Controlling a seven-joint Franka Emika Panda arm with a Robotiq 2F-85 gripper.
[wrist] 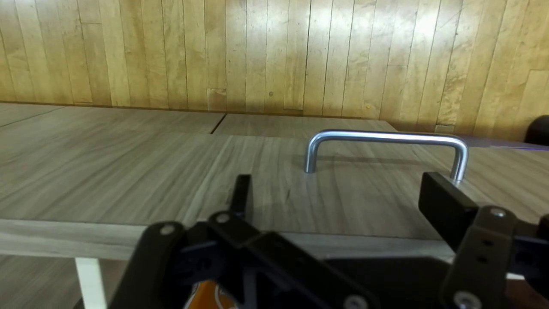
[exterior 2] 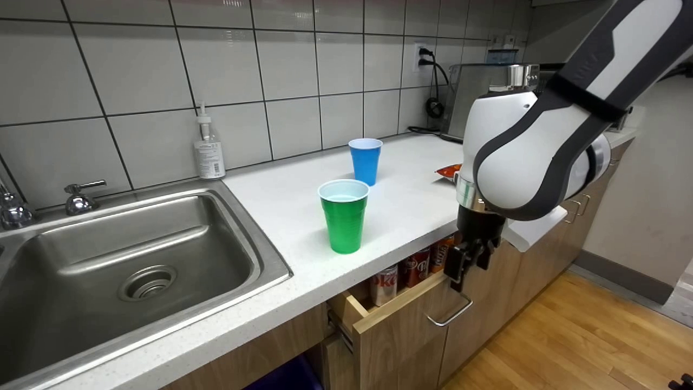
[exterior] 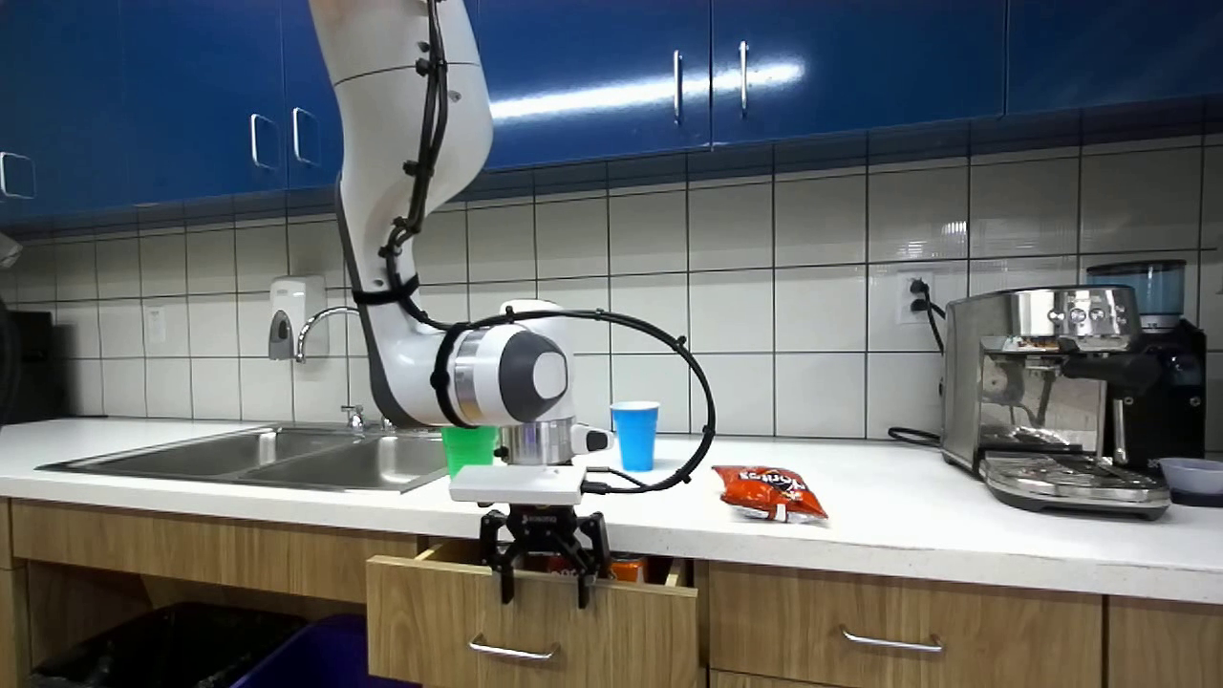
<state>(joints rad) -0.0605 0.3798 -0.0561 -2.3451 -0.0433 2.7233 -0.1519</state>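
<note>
The hand hangs by the front of the open drawer, fingers wide apart; the handle is just below; cans stand inside; a green cup, a blue cup and a red bag sit on the desk.

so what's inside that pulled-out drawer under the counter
In an exterior view, the drawer shows a silver can, a dark red can and an orange can. The countertop covers its back and the claw blocks part, so I can't tell what else is inside.
</note>
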